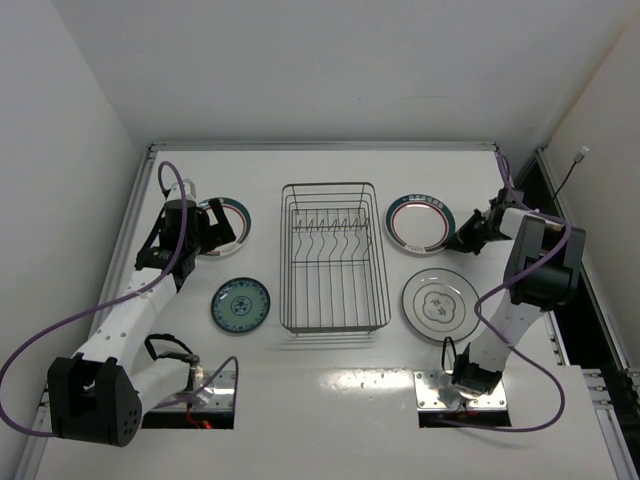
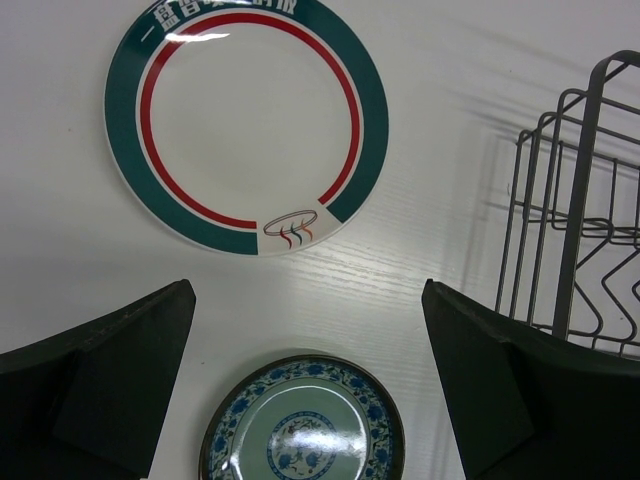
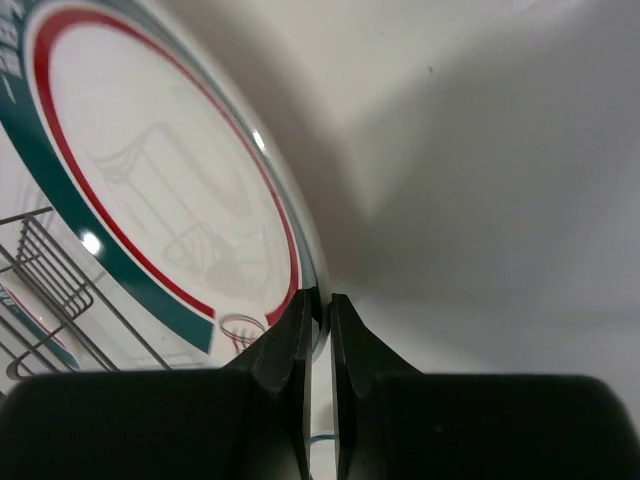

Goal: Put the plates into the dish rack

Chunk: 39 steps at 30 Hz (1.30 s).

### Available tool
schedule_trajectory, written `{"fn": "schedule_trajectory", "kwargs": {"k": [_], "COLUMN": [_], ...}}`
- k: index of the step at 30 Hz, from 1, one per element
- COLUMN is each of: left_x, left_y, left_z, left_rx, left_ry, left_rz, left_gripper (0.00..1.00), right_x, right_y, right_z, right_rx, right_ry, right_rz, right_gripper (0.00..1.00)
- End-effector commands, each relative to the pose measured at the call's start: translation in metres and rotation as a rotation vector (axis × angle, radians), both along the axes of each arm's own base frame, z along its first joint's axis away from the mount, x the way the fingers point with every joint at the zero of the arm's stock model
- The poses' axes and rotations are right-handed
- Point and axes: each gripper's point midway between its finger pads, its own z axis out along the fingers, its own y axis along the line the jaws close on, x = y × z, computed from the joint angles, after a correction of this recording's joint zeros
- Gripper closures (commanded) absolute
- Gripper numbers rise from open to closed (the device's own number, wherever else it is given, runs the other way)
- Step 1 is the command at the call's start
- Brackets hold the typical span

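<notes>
Right tool astride cropped plate

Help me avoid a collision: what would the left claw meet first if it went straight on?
Probably the near rim of the green-and-red banded plate, or the table just short of it; depth is unclear.

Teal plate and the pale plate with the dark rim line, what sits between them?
The dish rack stands between the teal plate and the pale plate. The top view shows it plainly.
</notes>
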Motion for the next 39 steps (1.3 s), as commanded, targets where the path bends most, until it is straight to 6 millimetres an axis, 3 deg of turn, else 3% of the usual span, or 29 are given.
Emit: {"fn": "schedule_trajectory", "kwargs": {"k": [1, 3, 4, 6, 7, 9, 10, 11, 12, 14, 18, 21, 26, 28, 34, 39], "left_x": [0.008, 0.008, 0.008, 0.008, 0.008, 0.009, 0.009, 0.010, 0.010, 0.010, 0.010, 0.010, 0.010, 0.010, 0.010, 0.010], "left_y": [-0.001, -0.001, -0.001, -0.001, -0.001, -0.002, -0.002, -0.002, -0.002, -0.002, -0.002, 0.000, 0.000, 0.000, 0.000, 0.000], "left_z": [0.027, 0.024, 0.024, 0.024, 0.024, 0.021, 0.021, 0.018, 0.018, 0.018, 0.018, 0.018, 0.018, 0.018, 0.018, 0.018], "left_rx": [-0.002, -0.001, -0.001, -0.001, -0.001, 0.000, 0.000, 0.001, 0.001, 0.001, 0.001, 0.006, 0.006, 0.006, 0.006, 0.006], "left_ry": [-0.075, -0.066, -0.066, -0.066, -0.066, -0.056, -0.056, -0.047, -0.047, -0.047, -0.047, -0.048, -0.048, -0.048, -0.048, -0.048], "left_rz": [-0.001, -0.001, -0.001, -0.001, -0.001, -0.001, -0.001, -0.001, -0.001, -0.001, -0.001, 0.006, 0.006, 0.006, 0.006, 0.006], "left_gripper": [0.04, 0.04, 0.04, 0.04, 0.04, 0.04, 0.04, 0.04, 0.04, 0.04, 0.04, 0.04, 0.04, 0.04, 0.04, 0.04], "right_x": [0.018, 0.020, 0.028, 0.035, 0.039, 0.049, 0.051, 0.051, 0.052, 0.049, 0.043, 0.040, 0.028, 0.021, 0.000, -0.003], "right_y": [-0.002, 0.002, -0.001, 0.004, -0.005, -0.004, -0.015, -0.016, -0.009, -0.012, 0.012, 0.039, 0.074, 0.091, 0.116, 0.130], "right_z": [0.008, 0.021, 0.045, 0.076, 0.111, 0.159, 0.177, 0.210, 0.224, 0.256, 0.291, 0.305, 0.307, 0.298, 0.291, 0.280], "right_rx": [-0.006, -0.014, -0.037, -0.106, -0.198, -0.309, -0.399, -0.448, -0.486, -0.583, -0.715, -0.753, -0.834, -0.831, -0.859, -0.882], "right_ry": [-0.069, -0.094, -0.158, -0.209, -0.260, -0.344, -0.362, -0.410, -0.430, -0.454, -0.516, -0.552, -0.557, -0.551, -0.548, -0.532], "right_rz": [0.006, 0.017, 0.017, 0.031, 0.002, -0.006, -0.042, -0.054, -0.034, -0.063, -0.033, 0.026, 0.109, 0.163, 0.236, 0.279], "right_gripper": [1.00, 1.00, 1.00, 1.00, 1.00, 1.00, 1.00, 1.00, 1.00, 1.00, 1.00, 1.00, 1.00, 1.00, 1.00, 1.00]}}
